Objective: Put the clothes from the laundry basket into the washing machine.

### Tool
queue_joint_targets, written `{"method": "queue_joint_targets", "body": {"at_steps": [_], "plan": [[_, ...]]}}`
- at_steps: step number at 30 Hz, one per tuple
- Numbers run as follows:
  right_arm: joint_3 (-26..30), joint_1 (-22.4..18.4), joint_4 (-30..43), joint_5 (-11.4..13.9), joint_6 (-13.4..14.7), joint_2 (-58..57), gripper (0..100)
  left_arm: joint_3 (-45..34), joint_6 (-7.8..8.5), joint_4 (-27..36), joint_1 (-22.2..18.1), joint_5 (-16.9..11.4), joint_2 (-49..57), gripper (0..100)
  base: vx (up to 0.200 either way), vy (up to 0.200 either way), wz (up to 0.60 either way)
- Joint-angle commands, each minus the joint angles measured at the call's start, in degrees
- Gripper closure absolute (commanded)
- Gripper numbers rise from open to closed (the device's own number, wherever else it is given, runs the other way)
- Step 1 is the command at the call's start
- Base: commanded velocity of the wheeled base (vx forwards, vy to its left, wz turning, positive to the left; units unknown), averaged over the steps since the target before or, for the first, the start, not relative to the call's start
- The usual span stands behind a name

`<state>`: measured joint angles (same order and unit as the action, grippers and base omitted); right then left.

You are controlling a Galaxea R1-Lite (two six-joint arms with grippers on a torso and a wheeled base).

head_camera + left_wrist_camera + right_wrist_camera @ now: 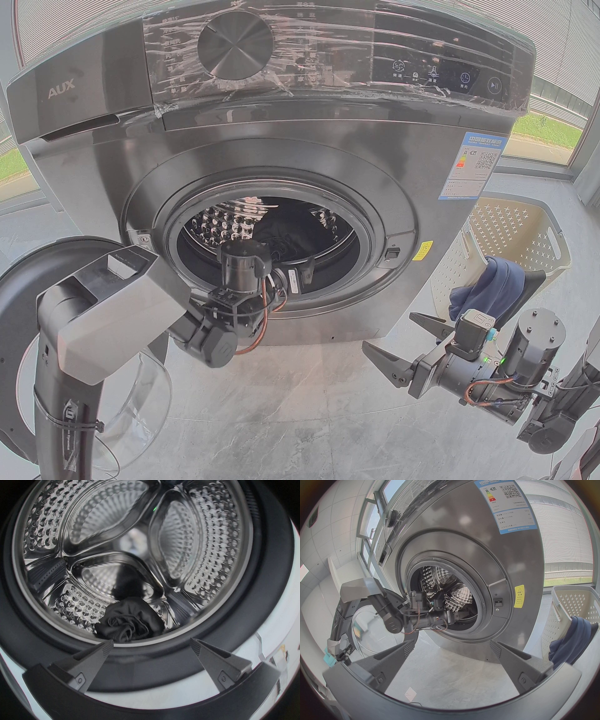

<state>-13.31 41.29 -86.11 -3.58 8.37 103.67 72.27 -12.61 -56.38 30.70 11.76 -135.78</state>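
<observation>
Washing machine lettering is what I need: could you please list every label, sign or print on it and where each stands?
Brand mark: pale capitals, upper left of the washing machine front.
Blue energy label: upper right of the front, with coloured bars and a square code; print too small to read.
Yellow sticker: below it, a warning triangle; text too small.
Control panel icons: captions too small.

Left arm [119,306]: grey angular shell, black cylindrical wrist, orange-brown cables. Right arm [531,350]: black round joints, small green light, dark wedge-shaped jaws, two screws in the nearer one.
</observation>
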Motion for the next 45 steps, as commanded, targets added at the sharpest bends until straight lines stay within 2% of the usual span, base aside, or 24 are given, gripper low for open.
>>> {"method": "queue_joint_targets", "body": {"at_steps": [1, 3, 4, 8, 9, 10, 12, 15, 19, 21, 22, 24, 25, 26, 27, 30, 31, 34, 36, 40, 43, 45], "plan": [[0.2, 0.4, 0.0, -0.1, 0.2, -0.6, 0, -20.0, 3.55, -11.5, 4.5, -3.0, 11.0, 0, 0.000, 0.000, 0.00], [0.2, 0.4, 0.0, -0.1, 0.2, -0.6, 0, -20.0, 3.55, -11.5, 4.5, -3.0, 11.0, 0, 0.000, 0.000, 0.00], [0.7, 0.7, 0.0, -0.1, 0.2, -1.5, 0, -28.9, 3.11, -16.2, 6.8, -4.5, 15.6, 0, 0.000, 0.000, 0.00], [4.8, 0.5, 0.0, -1.3, 0.1, -5.1, 0, -41.9, 2.32, -22.6, 9.8, -4.6, 23.8, 0, 0.000, 0.000, 0.00], [5.0, 0.5, 0.0, -1.4, 0.1, -5.2, 0, -41.9, 2.32, -22.6, 9.8, -4.6, 23.8, 0, 0.000, 0.000, 0.00], [7.2, -0.3, 0.2, -2.3, 0.0, -8.0, 0, -47.2, 2.15, -23.8, 12.2, -4.2, 28.7, 0, 0.000, 0.000, 0.00], [10.3, -1.7, 0.5, -2.6, 0.0, -12.0, 0, -52.1, 2.67, -23.7, 14.0, -3.9, 34.3, 0, 0.000, 0.000, 0.00], [13.3, -4.7, 1.9, -2.6, 0.2, -16.7, 0, -56.8, 2.76, -23.5, 14.9, -3.8, 40.0, 0, 0.000, 0.000, 0.00], [13.3, -10.6, 9.7, -3.0, -1.5, -26.7, 0, -62.2, 3.46, -23.6, 14.1, -3.6, 46.8, 0, 0.000, 0.000, 0.00], [13.3, -11.8, 13.7, -2.9, -2.7, -30.6, 0, -64.0, 4.26, -23.6, 14.0, -3.6, 49.1, 0, 0.000, 0.000, 0.00], [13.3, -12.3, 17.9, -3.3, -3.2, -33.8, 0, -65.5, 4.78, -23.4, 13.8, -3.7, 51.4, 0, -0.200, 0.000, 0.00], [13.3, -13.3, 24.5, -3.7, -2.7, -39.1, 0, -67.7, 5.66, -23.2, 13.5, -3.6, 54.6, 0, -0.200, 0.000, 0.00], [13.3, -13.3, 24.5, -3.7, -2.7, -39.1, 0, -69.3, 6.63, -23.2, 13.3, -3.6, 56.6, 0, -0.200, 0.000, 0.00], [13.3, -16.1, 32.3, -5.0, -2.7, -45.3, 0, -70.4, 7.51, -22.9, 13.2, -3.6, 58.2, 0, -0.200, 0.000, 0.00], [13.3, -17.5, 36.1, -5.3, -2.9, -48.6, 0, -71.6, 8.47, -22.5, 12.7, -3.6, 59.8, 0, -0.200, 0.000, 0.00], [13.1, -20.3, 45.4, -5.5, -3.4, -58.0, 0, -72.3, 9.27, -18.8, 11.5, -3.0, 64.1, 0, -0.200, 0.000, 0.00], [13.0, -22.0, 49.5, -5.6, -3.5, -62.0, 0, -72.3, 9.44, -15.9, 11.3, -2.0, 67.0, 0, -0.200, 0.000, 0.00], [12.7, -25.2, 54.4, -5.3, -3.5, -67.8, 0, -72.3, 9.09, -10.9, 11.0, -1.7, 72.0, 0, -0.200, 0.000, 0.00], [12.6, -28.1, 57.9, -4.8, -3.5, -72.3, 0, -72.3, 8.83, -5.8, 8.9, -1.7, 76.5, 0, -0.200, 0.000, 0.00], [12.5, -30.4, 62.1, -4.7, -3.5, -78.8, 0, -72.3, 8.83, 2.2, 6.0, -2.4, 84.4, 0, -0.200, 0.000, 0.00], [12.0, -32.3, 68.3, -4.7, -4.2, -85.7, 0, -72.3, 8.74, 12.2, 2.8, -2.9, 92.7, 0, -0.200, 0.000, 0.00], [11.6, -33.6, 70.6, -4.7, -4.2, -88.2, 0, -72.3, 8.65, 16.6, 1.1, -3.2, 96.6, 0, -0.200, 0.000, 0.00]]}}
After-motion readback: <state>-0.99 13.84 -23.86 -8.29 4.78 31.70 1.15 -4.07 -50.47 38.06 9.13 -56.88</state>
